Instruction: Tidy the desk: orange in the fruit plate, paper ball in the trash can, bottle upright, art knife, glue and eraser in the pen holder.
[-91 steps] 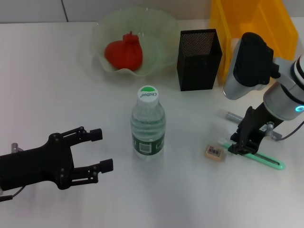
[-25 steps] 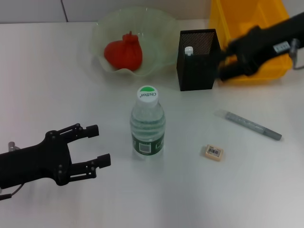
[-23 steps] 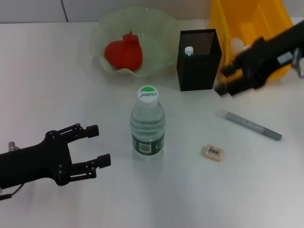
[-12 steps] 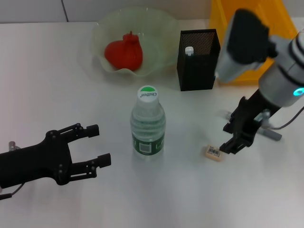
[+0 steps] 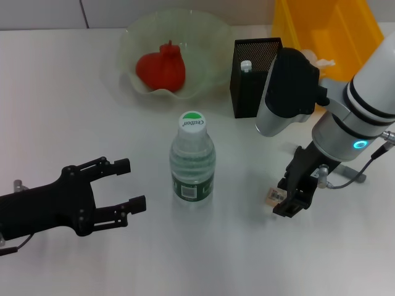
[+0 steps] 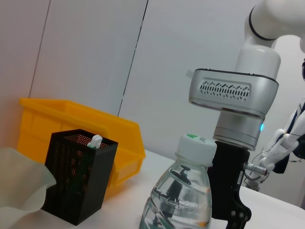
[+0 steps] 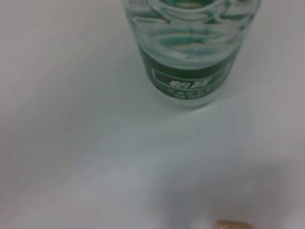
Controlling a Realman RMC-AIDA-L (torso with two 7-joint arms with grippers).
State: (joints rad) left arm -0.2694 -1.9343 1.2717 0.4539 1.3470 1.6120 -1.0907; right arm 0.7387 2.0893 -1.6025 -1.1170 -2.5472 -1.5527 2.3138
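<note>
The water bottle stands upright mid-table; it also shows in the left wrist view and the right wrist view. The orange lies in the glass fruit plate. The glue's white cap sticks out of the black mesh pen holder. My right gripper is low over the tan eraser, which peeks out beside it. The grey art knife lies mostly hidden behind the right arm. A paper ball lies in the yellow trash can. My left gripper is open and empty, left of the bottle.
The pen holder stands close in front of the yellow trash can. The right arm's bulky wrist hangs over the table between the pen holder and the eraser. The eraser's edge shows in the right wrist view.
The right arm has shifted slightly left, still low over the eraser. The left arm has barely moved.
</note>
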